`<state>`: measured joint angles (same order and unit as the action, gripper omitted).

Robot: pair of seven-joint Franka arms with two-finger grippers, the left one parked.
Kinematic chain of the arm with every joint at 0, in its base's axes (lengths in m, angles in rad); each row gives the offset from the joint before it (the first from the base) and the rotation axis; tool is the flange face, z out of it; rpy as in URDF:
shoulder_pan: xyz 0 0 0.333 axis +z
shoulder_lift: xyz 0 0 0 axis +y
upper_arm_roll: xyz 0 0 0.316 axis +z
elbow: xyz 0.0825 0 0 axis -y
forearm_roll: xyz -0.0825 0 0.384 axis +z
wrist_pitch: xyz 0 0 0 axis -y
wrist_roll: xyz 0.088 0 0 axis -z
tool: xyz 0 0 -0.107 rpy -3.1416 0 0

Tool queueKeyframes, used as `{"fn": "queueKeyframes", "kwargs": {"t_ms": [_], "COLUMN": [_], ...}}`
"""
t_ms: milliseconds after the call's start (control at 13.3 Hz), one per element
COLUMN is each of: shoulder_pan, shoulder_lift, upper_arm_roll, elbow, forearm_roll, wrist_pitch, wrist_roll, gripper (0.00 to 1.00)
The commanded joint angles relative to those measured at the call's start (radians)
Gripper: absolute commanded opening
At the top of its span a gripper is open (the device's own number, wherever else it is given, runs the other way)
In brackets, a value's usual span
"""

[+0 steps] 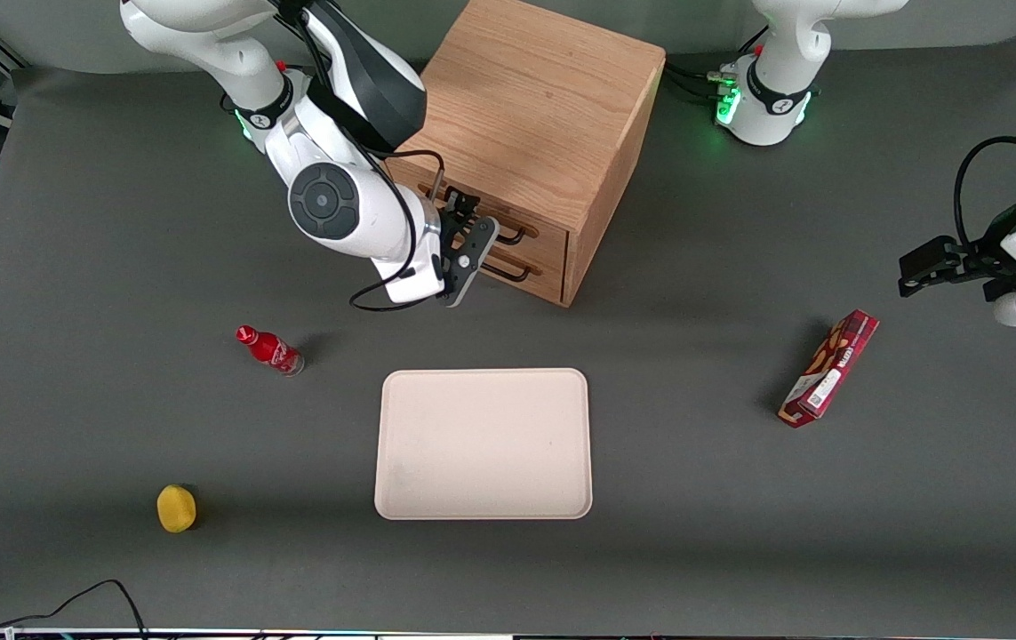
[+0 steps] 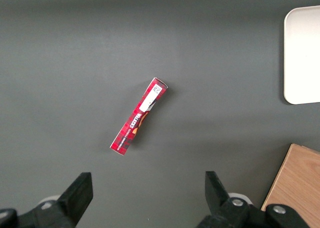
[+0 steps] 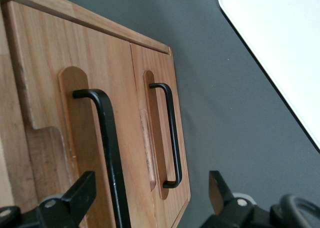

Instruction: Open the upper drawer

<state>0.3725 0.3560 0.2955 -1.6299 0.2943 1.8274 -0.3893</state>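
The oak cabinet (image 1: 534, 98) stands farther from the front camera than the tray. Its upper drawer (image 1: 546, 233) looks shut, its front flush with the lower drawer (image 1: 550, 269). My right gripper (image 1: 469, 252) is open, close in front of the drawer fronts, at the handles' end toward the working arm. In the right wrist view the upper drawer (image 3: 122, 73) shows its black bar handle (image 3: 107, 138) running between the spread fingers (image 3: 82, 193) of the gripper (image 3: 150, 198). The lower drawer's handle (image 3: 171, 128) lies beside it. Nothing is held.
A beige tray (image 1: 483, 443) lies nearer the front camera than the cabinet. A red bottle (image 1: 269, 349) and a yellow object (image 1: 176, 508) lie toward the working arm's end. A red box (image 1: 830, 368) lies toward the parked arm's end.
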Motion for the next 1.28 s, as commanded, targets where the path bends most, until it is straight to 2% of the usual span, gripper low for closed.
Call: {"fn": "queueKeyframes", "kwargs": {"t_ms": [0,526,1202], "shoulder_pan": [0.000,0.003,-0.004], "shoulder_lift": [-0.051,-0.074,-0.046], "upper_arm_roll": [0.004,0.011,0.020], "elbow": [-0.076,-0.137,-0.137], "forearm_roll": [-0.014,-0.014,-0.017], "wrist_pitch": [0.043,0.089,0.130], "wrist_roll": [-0.025,-0.034,-0.034], "gripper": [1.00,1.00,1.00]}}
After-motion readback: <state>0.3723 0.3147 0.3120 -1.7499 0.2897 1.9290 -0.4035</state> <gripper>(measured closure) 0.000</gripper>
